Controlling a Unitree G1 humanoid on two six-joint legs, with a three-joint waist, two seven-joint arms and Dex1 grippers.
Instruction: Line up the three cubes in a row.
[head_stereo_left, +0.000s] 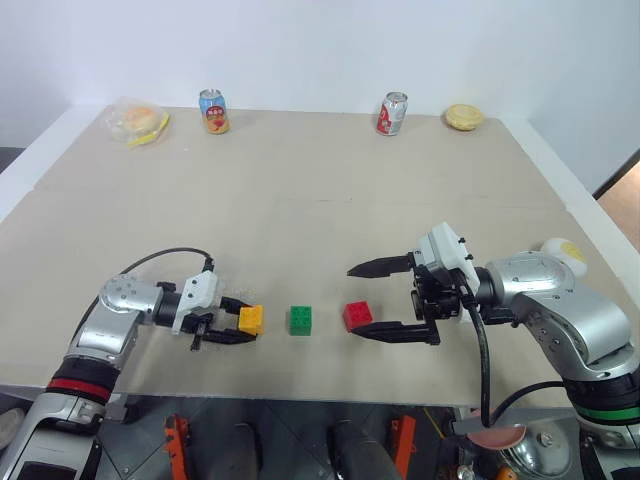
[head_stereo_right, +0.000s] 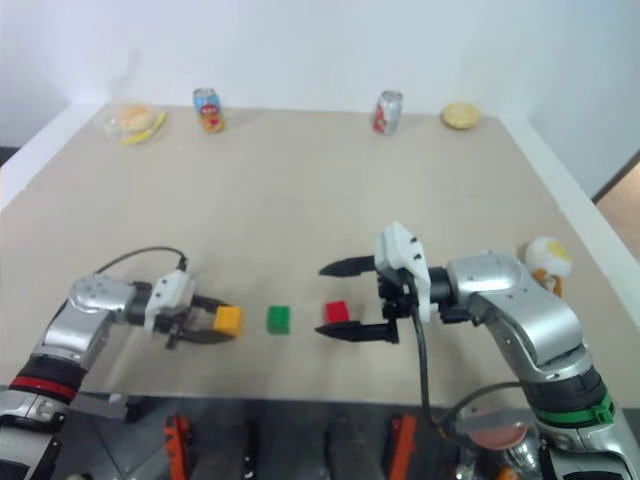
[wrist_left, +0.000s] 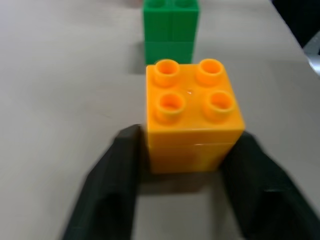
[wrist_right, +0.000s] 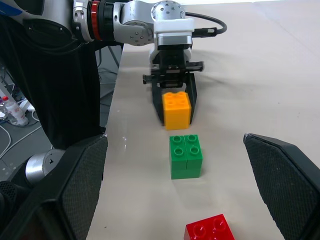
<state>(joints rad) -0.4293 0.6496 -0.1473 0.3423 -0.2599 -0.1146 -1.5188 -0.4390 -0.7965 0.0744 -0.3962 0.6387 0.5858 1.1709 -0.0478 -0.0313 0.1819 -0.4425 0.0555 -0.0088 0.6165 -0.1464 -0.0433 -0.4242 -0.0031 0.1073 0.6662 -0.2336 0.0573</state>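
Three studded cubes stand in a line near the table's front edge: the orange-yellow cube (head_stereo_left: 251, 319) on the left, the green cube (head_stereo_left: 300, 320) in the middle, the red cube (head_stereo_left: 357, 315) on the right. My left gripper (head_stereo_left: 249, 321) lies low on the table, its black fingers (wrist_left: 112, 175) flanking the orange-yellow cube (wrist_left: 192, 115) closely, slightly parted from its sides. The cube rests on the table. My right gripper (head_stereo_left: 353, 300) is wide open and empty, with the red cube (wrist_right: 207, 231) lying below its fingertips.
At the far edge of the beige table (head_stereo_left: 300, 200) stand two soda cans (head_stereo_left: 213, 111) (head_stereo_left: 391, 113), a wrapped burger (head_stereo_left: 138, 123) and a bun (head_stereo_left: 463, 117). A white-and-yellow egg-shaped toy (head_stereo_left: 563, 250) sits behind my right arm.
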